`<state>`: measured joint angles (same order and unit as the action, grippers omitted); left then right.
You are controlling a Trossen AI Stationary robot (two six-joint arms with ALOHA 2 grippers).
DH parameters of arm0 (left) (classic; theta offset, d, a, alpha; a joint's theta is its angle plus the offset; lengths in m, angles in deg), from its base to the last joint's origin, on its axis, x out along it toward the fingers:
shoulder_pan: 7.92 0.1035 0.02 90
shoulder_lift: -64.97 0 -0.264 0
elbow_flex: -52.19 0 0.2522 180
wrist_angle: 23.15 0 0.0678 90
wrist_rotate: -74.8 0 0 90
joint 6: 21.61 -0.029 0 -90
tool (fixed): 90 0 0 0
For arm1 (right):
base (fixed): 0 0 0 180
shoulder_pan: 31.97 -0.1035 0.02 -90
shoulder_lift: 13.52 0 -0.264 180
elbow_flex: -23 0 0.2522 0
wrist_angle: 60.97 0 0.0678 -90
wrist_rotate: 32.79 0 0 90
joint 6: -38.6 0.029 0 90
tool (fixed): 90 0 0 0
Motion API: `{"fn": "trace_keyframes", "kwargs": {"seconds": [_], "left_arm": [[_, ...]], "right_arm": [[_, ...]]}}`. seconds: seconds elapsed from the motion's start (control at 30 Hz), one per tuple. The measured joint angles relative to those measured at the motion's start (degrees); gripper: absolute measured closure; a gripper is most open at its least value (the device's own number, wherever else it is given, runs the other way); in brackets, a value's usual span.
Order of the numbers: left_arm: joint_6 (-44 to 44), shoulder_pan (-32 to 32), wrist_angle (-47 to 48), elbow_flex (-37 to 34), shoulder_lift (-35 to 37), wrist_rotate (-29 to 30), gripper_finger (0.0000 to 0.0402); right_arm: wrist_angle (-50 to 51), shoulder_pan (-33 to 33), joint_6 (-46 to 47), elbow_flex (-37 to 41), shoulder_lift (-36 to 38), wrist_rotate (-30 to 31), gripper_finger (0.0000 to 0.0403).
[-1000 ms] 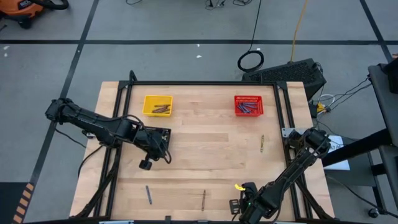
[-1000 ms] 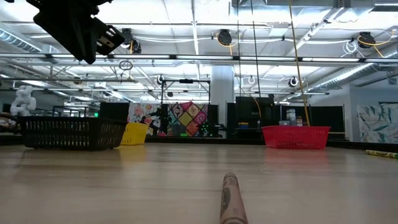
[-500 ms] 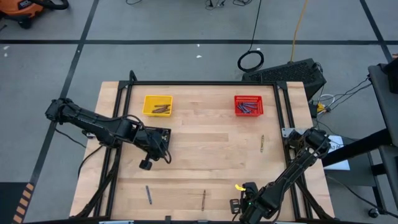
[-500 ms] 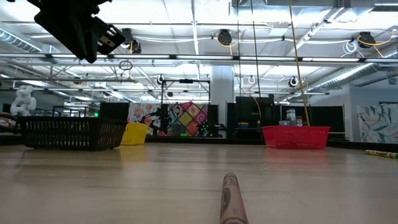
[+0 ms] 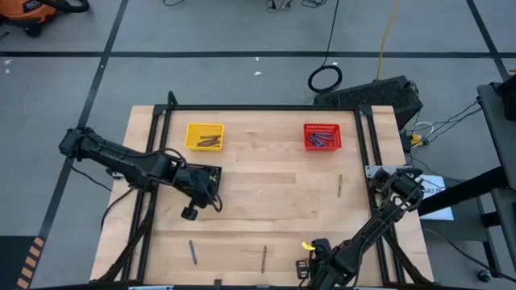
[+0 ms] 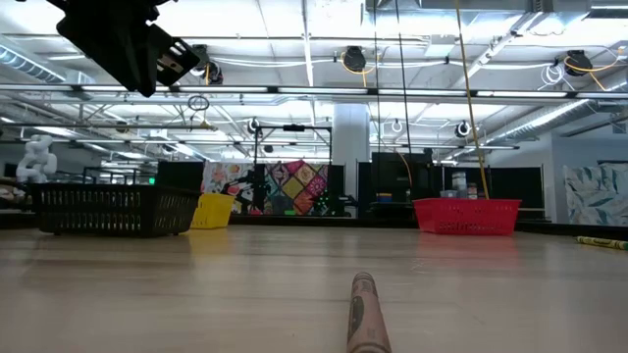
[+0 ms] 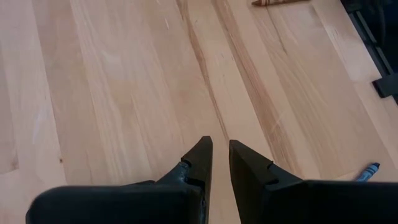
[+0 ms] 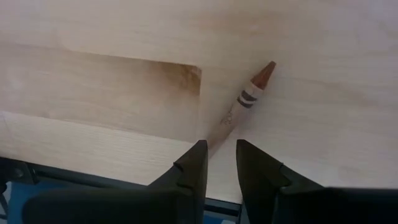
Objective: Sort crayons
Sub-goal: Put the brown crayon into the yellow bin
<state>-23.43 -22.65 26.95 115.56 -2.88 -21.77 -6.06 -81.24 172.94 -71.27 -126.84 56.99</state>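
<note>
Wooden desk (image 5: 266,181) under inspection, seen from above on a grey taped floor, with a yellow basket (image 5: 204,136) and a red basket (image 5: 322,136) near its far edge, each already holding crayons. Three loose crayons remain: a brown crayon (image 5: 264,258) and a blue-grey crayon (image 5: 192,251) in the lower centre of the high frame, and a yellow-green crayon (image 5: 339,186) at centre right. The right gripper (image 8: 217,163) is the nearer to the brown crayon (image 8: 244,102): in the right wrist view the crayon lies just ahead of the fingers, its long axis slanting toward the upper right, its blunt end running in between the tips, not yet grasped. Those fingers stand narrowly parted, holding nothing. The right arm is folded low over the desk's near edge. The left gripper (image 7: 220,158) hovers over bare wood at centre left, fingers likewise slightly apart and empty.
</note>
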Motion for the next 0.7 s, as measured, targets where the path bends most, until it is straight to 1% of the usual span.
{"fn": "trace_keyframes", "kwargs": {"seconds": [0.53, 0.7], "left_arm": [[0.0, 0.0, 0.0, 0.0, 0.0, 0.0, 0.0349], [0.0, 0.0, 0.0, 0.0, 0.0, 0.0, 0.0349]], "right_arm": [[2.5, 1.4, -0.4, 0.1, -0.9, 0.1, 0.0330], [2.0, 1.6, -1.1, -0.1, -2.7, -1.8, 0.0330]]}}
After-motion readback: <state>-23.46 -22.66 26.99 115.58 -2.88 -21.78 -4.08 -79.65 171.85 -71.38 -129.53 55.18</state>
